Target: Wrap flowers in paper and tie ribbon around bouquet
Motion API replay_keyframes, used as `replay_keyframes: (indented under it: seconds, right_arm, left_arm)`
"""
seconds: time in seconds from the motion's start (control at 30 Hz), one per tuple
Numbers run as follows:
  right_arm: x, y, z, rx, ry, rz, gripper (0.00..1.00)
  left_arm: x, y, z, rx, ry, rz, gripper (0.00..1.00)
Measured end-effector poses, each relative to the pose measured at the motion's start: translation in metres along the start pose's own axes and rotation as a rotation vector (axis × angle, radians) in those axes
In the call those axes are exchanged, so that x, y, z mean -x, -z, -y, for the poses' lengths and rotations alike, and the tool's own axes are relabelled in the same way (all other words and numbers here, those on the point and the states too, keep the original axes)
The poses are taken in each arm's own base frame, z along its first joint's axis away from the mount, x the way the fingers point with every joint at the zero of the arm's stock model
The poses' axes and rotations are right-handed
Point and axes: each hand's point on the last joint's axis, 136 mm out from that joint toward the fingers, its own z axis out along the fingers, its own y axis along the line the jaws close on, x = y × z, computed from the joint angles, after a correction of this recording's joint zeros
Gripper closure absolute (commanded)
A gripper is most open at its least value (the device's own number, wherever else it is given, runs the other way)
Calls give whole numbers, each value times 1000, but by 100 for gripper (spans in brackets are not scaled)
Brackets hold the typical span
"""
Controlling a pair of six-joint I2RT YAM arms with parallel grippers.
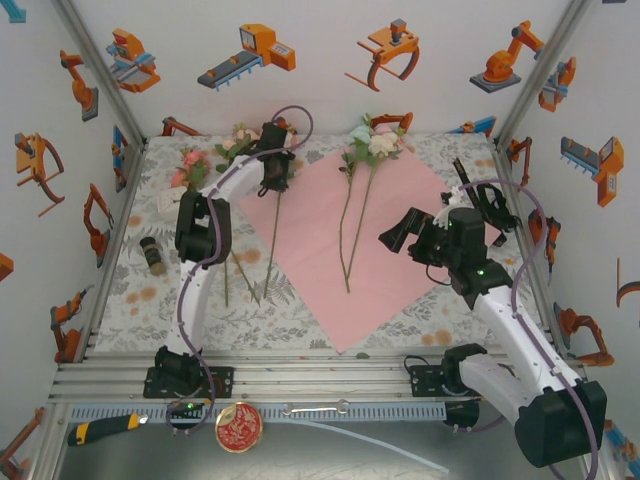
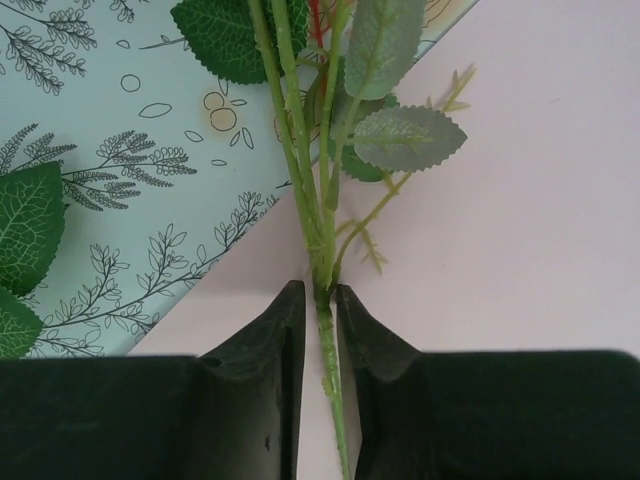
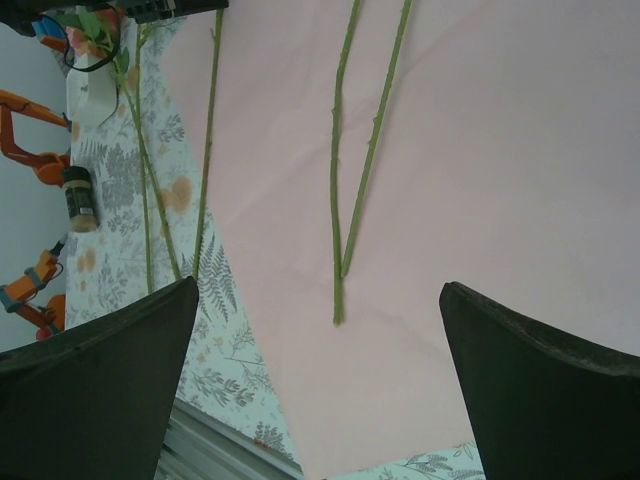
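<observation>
White sticker-covered walls (image 1: pixel 320 105) surround a floral-clothed table (image 1: pixel 130 290). Loose flowers (image 1: pixel 190 165) lie at its far left corner. The left gripper (image 2: pixel 318 295) pinches one stem (image 2: pixel 300 180) at the pink paper (image 1: pixel 310 230)'s left edge. Two flowers rest on the paper, and the right gripper (image 3: pixel 318 288) is spread wide. Wrapping and tying seem unstarted.

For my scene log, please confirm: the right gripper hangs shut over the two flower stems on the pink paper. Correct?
Not shut: the right gripper hangs open, jaws wide apart, over the two flower stems on the pink paper. The right wrist view shows it.
</observation>
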Motion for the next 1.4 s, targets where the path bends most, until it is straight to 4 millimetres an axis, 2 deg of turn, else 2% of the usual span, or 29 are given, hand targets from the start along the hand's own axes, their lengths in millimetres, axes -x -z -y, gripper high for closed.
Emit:
replay_keyframes:
  seconds: [0.2, 0.37, 0.47, 0.53, 0.67, 0.77, 0.83, 0.87, 0.93, 1.03, 1.1, 1.17, 1.23, 1.3, 1.4]
  right_arm:
    - [2, 4, -1, -1, 4, 11, 4]
    - [4, 10, -2, -4, 14, 27, 4]
    - [4, 12, -1, -13, 18, 30, 4]
    - [4, 12, -1, -19, 20, 30, 4]
    - [6, 14, -2, -19, 23, 38, 4]
    - [6, 16, -2, -21, 24, 43, 4]
    - [6, 17, -2, -23, 24, 46, 4]
    - [7, 18, -2, -24, 24, 47, 4]
    - [7, 19, -2, -26, 25, 52, 4]
    - [8, 21, -3, -23, 27, 59, 4]
    - [9, 22, -3, -23, 28, 64, 4]
    - [9, 25, -3, -26, 31, 67, 4]
    - [8, 28, -2, -33, 38, 71, 4]
    - [8, 31, -1, -44, 42, 76, 4]
    - [9, 34, 0, -52, 58, 86, 4]
  left_arm:
    - [0, -2, -1, 34, -11, -33, 99]
    - [-2, 1, -12, 92, -21, -44, 100]
    - [-6, 13, -20, 119, -20, -50, 100]
    - [-9, 28, -24, 120, -13, -47, 100]
    - [6, 91, -23, 46, 73, 78, 100]
    - [35, 149, -11, -102, 193, 253, 100]
    - [58, 180, -1, -211, 264, 363, 100]
    - [73, 194, 6, -273, 297, 418, 100]
    - [92, 205, 18, -362, 341, 490, 100]
    - [106, 193, 45, -460, 393, 516, 100]
    - [112, 169, 68, -518, 428, 498, 100]
    - [114, 137, 92, -580, 471, 456, 100]
    - [108, 103, 111, -614, 502, 399, 100]
    - [96, 75, 122, -612, 520, 346, 100]
    - [76, 45, 132, -590, 534, 276, 100]
